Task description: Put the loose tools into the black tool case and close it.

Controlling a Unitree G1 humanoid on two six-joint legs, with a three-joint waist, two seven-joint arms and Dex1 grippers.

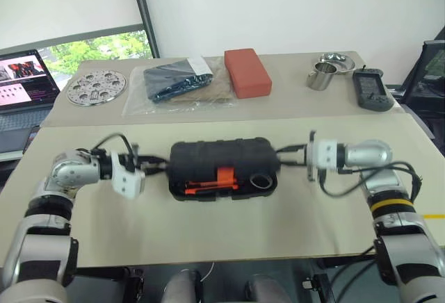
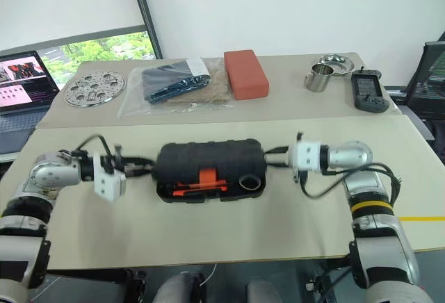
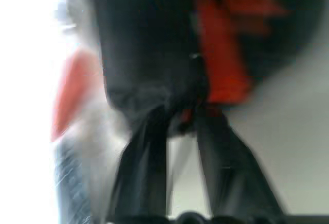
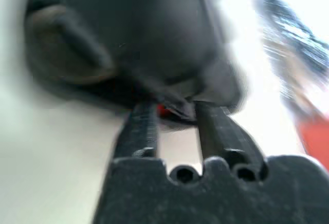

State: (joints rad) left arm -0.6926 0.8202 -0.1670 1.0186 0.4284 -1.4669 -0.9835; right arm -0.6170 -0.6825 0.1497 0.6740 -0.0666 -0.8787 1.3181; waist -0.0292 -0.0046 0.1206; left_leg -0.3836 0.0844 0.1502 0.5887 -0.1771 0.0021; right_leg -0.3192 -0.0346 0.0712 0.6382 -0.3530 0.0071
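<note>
The black tool case (image 1: 222, 153) lies across the middle of the near table, its ribbed lid lowered but still ajar along the front. Through that gap show orange tools (image 1: 208, 186), an orange latch (image 1: 224, 175) and a small dark tape roll (image 1: 262, 181). My left gripper (image 1: 161, 169) points at the case's left end, and in the left wrist view its fingers (image 3: 149, 157) stand apart, tips at the case edge. At the right end my right gripper (image 1: 281, 153) also has parted fingers (image 4: 141, 131), with bare table between them. Each pinches the lid's edge at its end.
On the far table lie a dark item in a clear bag (image 1: 177, 84), a red-orange block (image 1: 247, 72), a perforated metal disc (image 1: 96, 86), a steel cup (image 1: 320, 77), a steel bowl (image 1: 336, 60) and a grey handheld device (image 1: 370, 89). A laptop (image 1: 21, 84) stands at far left.
</note>
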